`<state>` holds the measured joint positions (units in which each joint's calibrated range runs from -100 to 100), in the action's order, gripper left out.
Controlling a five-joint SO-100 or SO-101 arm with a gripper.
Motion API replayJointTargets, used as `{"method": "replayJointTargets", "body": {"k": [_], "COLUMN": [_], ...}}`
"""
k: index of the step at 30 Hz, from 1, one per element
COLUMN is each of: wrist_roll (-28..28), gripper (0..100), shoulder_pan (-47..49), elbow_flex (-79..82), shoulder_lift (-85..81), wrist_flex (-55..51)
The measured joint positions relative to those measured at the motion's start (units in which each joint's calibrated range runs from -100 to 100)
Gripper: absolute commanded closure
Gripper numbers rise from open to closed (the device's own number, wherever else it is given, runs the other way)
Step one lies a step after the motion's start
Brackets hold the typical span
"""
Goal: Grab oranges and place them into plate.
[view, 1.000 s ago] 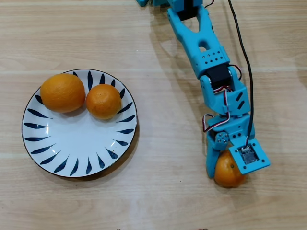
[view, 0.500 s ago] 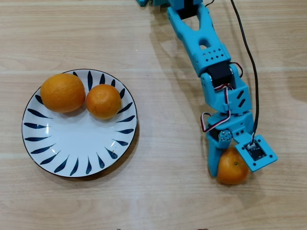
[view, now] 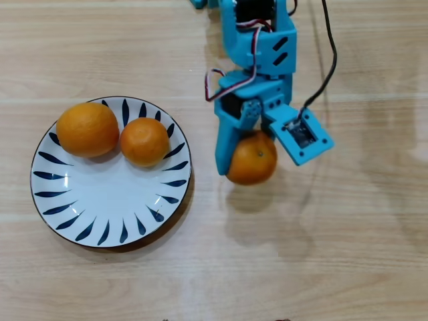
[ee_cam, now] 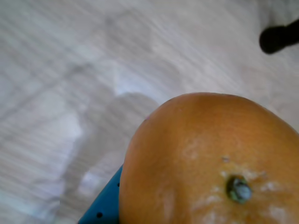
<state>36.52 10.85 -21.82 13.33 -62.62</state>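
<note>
In the overhead view my blue gripper (view: 253, 159) is shut on a small orange (view: 252, 158), held above the table to the right of the plate (view: 100, 207). The white plate with dark blue rim strokes carries a large orange (view: 87, 129) at its upper left and a smaller orange (view: 144, 141) beside it. The wrist view is filled at lower right by the held orange (ee_cam: 205, 163), stem scar showing, with a blue finger (ee_cam: 105, 205) at its lower left and blurred table behind.
Pale wooden table (view: 334, 267) all around. A black cable (view: 328, 60) runs from the top edge down to the wrist camera housing (view: 299, 134). The orange's shadow falls on the wood below the gripper.
The gripper has lifted the small orange off the table at lower right and carried it up and to the left, toward the plate. The two oranges on the plate have not moved.
</note>
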Motion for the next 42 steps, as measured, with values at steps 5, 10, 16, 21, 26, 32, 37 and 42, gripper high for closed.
{"method": "replayJointTargets", "body": {"k": [5,10,16,21,26,32,37,42], "wrist_roll": [-4.7,-8.2,-12.5,-14.4,-15.2,-15.6,-14.8,-13.0], "gripper": [76,76,76,76,76,65,62,56], "shoulder_pan": [-5.5,-9.1,-14.5,-18.5,-21.8,-23.0,-23.0,-24.1], "elbow_flex": [25.1,39.1,39.1,31.7,21.3,14.7,14.3,13.4], "shoulder_lift": [-14.6,-17.9,-15.7,-6.5,3.5,8.4,8.4,8.3], "wrist_flex": [12.8,24.6,32.2,33.2,33.2,33.2,33.2,29.6]}}
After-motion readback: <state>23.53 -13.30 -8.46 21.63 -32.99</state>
